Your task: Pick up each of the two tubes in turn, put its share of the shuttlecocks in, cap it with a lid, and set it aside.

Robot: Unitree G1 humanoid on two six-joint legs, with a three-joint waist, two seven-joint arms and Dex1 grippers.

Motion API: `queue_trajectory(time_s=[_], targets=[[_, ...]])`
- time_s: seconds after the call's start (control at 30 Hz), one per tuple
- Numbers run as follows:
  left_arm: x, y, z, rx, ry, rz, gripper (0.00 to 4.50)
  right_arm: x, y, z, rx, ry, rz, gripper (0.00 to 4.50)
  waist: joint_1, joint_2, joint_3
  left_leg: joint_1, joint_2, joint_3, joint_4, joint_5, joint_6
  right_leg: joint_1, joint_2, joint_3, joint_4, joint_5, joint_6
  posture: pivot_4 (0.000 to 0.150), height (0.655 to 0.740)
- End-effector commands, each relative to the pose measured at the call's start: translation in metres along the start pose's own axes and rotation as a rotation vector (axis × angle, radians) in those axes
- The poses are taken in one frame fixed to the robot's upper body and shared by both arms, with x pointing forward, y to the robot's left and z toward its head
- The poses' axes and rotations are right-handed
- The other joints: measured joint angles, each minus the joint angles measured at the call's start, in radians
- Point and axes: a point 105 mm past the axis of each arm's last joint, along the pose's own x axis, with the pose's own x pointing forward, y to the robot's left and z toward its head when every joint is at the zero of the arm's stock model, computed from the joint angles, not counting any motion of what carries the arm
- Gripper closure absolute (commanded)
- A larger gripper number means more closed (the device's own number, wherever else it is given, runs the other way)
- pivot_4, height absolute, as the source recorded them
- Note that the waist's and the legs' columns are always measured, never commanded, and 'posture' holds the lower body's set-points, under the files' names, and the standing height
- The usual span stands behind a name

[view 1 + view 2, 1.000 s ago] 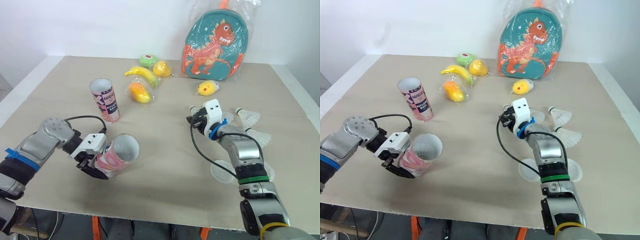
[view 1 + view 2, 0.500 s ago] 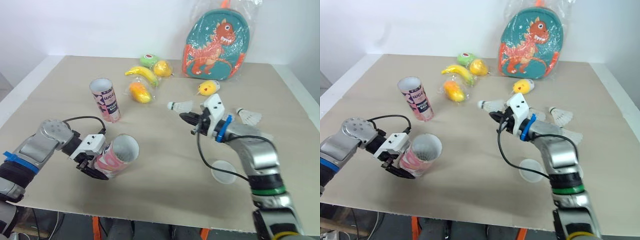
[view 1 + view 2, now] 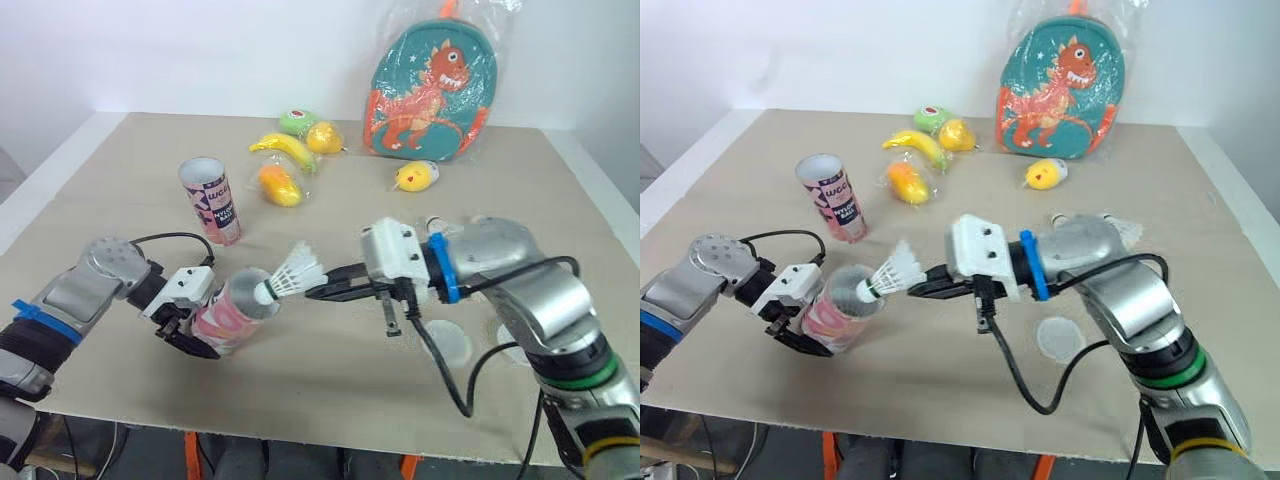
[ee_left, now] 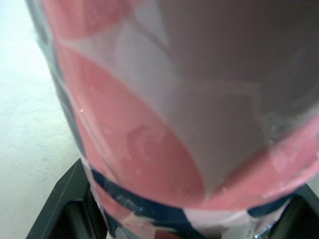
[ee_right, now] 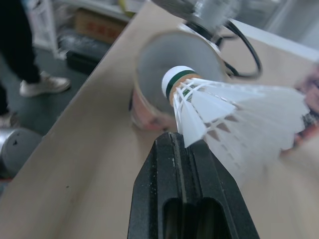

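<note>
Left claw [image 3: 192, 335] is clamped around the lower end of the tilted tube [image 3: 235, 310], with its open mouth pointing toward the right arm. The right wrist view looks into that tube and nothing is visible inside. Right claw [image 3: 312, 292] is pinched tight on the feather skirt of a shuttlecock [image 3: 290, 276], held level, cork tip right at the tube's mouth and not inside. The upright tube [image 3: 210, 200] stands open-topped on the counter [image 3: 330, 390], well apart from the claws; can't tell its contents. Count: two tubes, and one shuttlecock in the claw, plus at least two more shuttlecocks partly hidden behind the right arm. Two clear lids lie flat on the counter under the right arm. Four wrapped fruit pieces sit at the far side: a banana [image 3: 285, 148], a green fruit [image 3: 297, 121], a yellow fruit [image 3: 323, 137] and an orange fruit [image 3: 279, 185], plus a small yellow toy [image 3: 413, 177]. One dinosaur backpack [image 3: 432, 90] in a plastic bag leans against the wall.
</note>
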Motion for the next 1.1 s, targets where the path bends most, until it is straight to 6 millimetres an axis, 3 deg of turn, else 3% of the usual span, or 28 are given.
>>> queue_trajectory(time_s=[0.03,0.17,0.2,0.23,0.37,0.47,0.63,0.77,0.97,1.1], targets=[[0.008,-0.001,-0.005,-0.02,0.007,-0.025,1.46,0.006,-0.004,0.003,-0.06,0.019,0.045,4.48,0.0,0.0,0.0,0.0,0.0,0.0,0.0,0.0,0.0,0.0,0.0,0.0,0.0,0.0,0.0,0.15,0.74],[0.008,-0.001,-0.005,-0.021,0.008,-0.025,1.46,0.013,-0.009,0.008,-0.07,0.009,0.087,4.48,0.0,0.0,0.0,0.0,0.0,0.0,0.0,0.0,0.0,0.0,0.0,0.0,0.0,0.001,-0.001,0.15,0.74],[0.008,-0.001,-0.005,-0.021,0.008,-0.026,1.46,0.014,-0.01,0.011,-0.064,-0.001,0.102,3.84,0.0,0.0,0.0,0.0,0.0,0.0,0.0,0.0,0.0,0.0,0.0,-0.001,0.0,0.001,-0.001,0.15,0.74],[0.008,-0.001,-0.005,-0.021,0.007,-0.026,1.46,0.014,-0.01,0.014,-0.062,-0.012,0.113,3.58,0.0,0.0,0.0,0.0,0.0,0.0,0.0,0.0,0.0,0.0,0.0,0.0,0.0,0.001,-0.001,0.15,0.74],[0.009,-0.002,-0.005,-0.02,0.007,-0.028,1.46,0.005,-0.02,0.032,-0.019,-0.115,0.079,1.68,0.0,0.0,0.0,0.0,0.0,0.0,0.0,0.0,0.0,0.0,0.0,0.0,0.0,0.001,-0.001,0.15,0.74],[0.01,-0.003,-0.005,-0.015,0.007,-0.032,1.46,-0.012,-0.024,0.038,0.057,-0.191,-0.004,1.68,0.001,0.0,0.0,0.0,0.0,-0.001,0.0,0.0,0.0,0.001,0.0,-0.001,0.0,0.003,-0.004,0.15,0.74],[0.011,-0.005,-0.005,-0.012,0.002,-0.036,1.46,-0.058,-0.013,0.015,0.211,-0.205,-0.283,1.68,0.003,-0.001,-0.001,0.0,0.0,-0.001,0.0,0.0,0.0,0.002,-0.001,-0.002,-0.001,0.003,-0.004,0.15,0.74],[0.012,-0.008,-0.007,-0.019,0.005,-0.044,1.46,-0.106,0.017,-0.017,0.379,-0.14,-0.602,1.68,0.012,-0.002,-0.001,-0.003,0.0,-0.002,-0.001,-0.001,-0.001,0.003,-0.002,-0.005,-0.001,0.0,-0.007,0.15,0.74],[0.016,-0.003,-0.007,-0.009,0.006,-0.051,1.46,-0.137,0.053,-0.037,0.496,-0.017,-0.817,1.68,-0.002,0.002,-0.002,0.0,0.0,-0.002,-0.001,0.0,0.0,0.004,-0.001,-0.004,-0.001,-0.002,-0.002,0.15,0.74],[0.018,0.007,-0.003,0.015,0.006,-0.052,1.46,-0.157,0.086,-0.072,0.651,0.122,-0.913,1.68,0.003,0.0,-0.002,0.001,-0.001,-0.002,0.001,0.002,0.001,0.007,-0.001,-0.004,-0.003,-0.006,-0.003,0.15,0.74]])
